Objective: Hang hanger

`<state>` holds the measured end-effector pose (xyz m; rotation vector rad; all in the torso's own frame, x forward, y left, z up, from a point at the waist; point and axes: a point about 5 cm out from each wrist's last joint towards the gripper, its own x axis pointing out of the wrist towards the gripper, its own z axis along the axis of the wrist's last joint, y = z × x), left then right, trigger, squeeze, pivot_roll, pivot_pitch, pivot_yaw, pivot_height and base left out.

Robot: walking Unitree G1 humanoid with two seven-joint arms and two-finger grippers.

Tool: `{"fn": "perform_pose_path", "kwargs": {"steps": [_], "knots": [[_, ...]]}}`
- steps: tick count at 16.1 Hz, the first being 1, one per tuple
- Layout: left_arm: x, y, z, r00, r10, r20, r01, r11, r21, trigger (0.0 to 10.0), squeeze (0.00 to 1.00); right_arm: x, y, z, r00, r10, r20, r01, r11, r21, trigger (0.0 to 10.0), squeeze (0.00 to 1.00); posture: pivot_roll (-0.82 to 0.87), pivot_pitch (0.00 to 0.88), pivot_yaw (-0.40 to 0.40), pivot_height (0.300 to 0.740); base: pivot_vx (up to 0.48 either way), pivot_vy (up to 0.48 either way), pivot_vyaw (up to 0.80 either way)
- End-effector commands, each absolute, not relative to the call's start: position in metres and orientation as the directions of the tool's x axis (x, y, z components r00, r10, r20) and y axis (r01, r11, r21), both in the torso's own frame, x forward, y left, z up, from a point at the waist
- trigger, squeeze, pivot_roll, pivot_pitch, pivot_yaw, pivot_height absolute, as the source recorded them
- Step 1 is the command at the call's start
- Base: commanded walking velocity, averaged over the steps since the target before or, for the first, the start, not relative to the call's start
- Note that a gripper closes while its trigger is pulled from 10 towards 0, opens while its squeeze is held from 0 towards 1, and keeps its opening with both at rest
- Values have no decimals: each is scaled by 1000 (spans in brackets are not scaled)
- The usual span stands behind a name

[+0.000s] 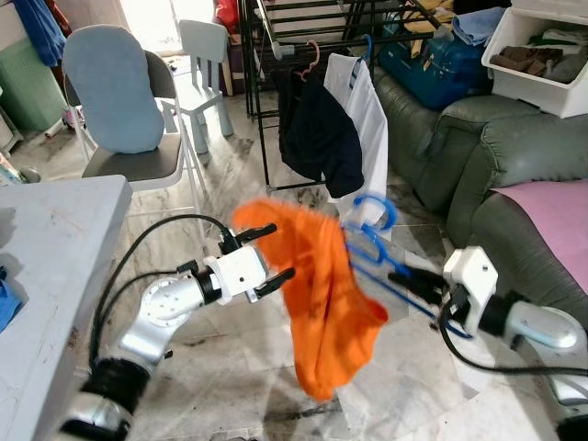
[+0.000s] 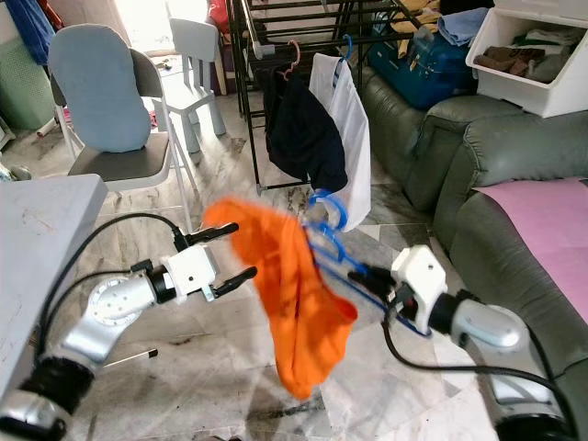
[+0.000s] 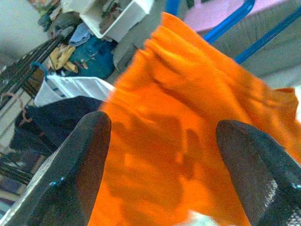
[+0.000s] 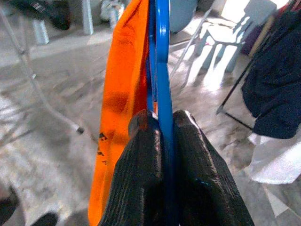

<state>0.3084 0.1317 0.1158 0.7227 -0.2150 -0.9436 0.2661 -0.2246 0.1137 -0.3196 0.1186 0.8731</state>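
Above the marble floor [image 1: 230,367], the right gripper [image 4: 162,136] is clamped on a blue hanger [image 1: 372,243] with an orange cloth [image 1: 322,285] draped over it. Beside the cloth, the left gripper [image 1: 265,253] is spread apart, holding nothing. Farther back a rack [image 1: 303,28] carries a dark garment [image 1: 317,138] and a white shirt [image 1: 367,119].

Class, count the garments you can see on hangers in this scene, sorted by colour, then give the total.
Orange: 1, the orange garment on the blue hanger held by the right gripper
Dark navy: 1, the dark garment on the drying rack
White: 1, the white garment beside it
Total: 3
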Motion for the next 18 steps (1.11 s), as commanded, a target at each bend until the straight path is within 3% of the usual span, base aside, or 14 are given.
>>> {"fn": "perform_pose_path", "kwargs": {"steps": [1,7,8,10,11,18], "knots": [[310,134,114,570,-804,-168,658,325,679,10000,1000,264,-221,122,603,765,-226,-794,552,-254,10000,0,-194,0,26,740,0,0,0],[313,136,112,557,-805,-203,662,283,694,10000,1000,261,-221,121,565,781,-265,-821,503,-269,10000,0,-198,0,31,740,0,0,0],[325,132,114,527,-806,-271,702,233,672,10000,1000,261,-219,124,538,789,-296,-835,453,-311,10000,0,-214,0,39,740,0,0,0],[330,131,114,524,-799,-294,715,225,662,10000,1000,259,-217,122,521,792,-318,-844,424,-328,10000,0,-218,0,41,740,0,0,0],[334,129,116,530,-796,-292,711,230,664,10000,239,258,-216,122,517,794,-320,-846,417,-331,10000,0,-218,0,41,740,0,0,0],[334,129,116,530,-796,-292,711,230,664,10000,239,258,-216,122,517,794,-320,-846,417,-331,10000,0,-218,0,41,740,0,0,0]]}}
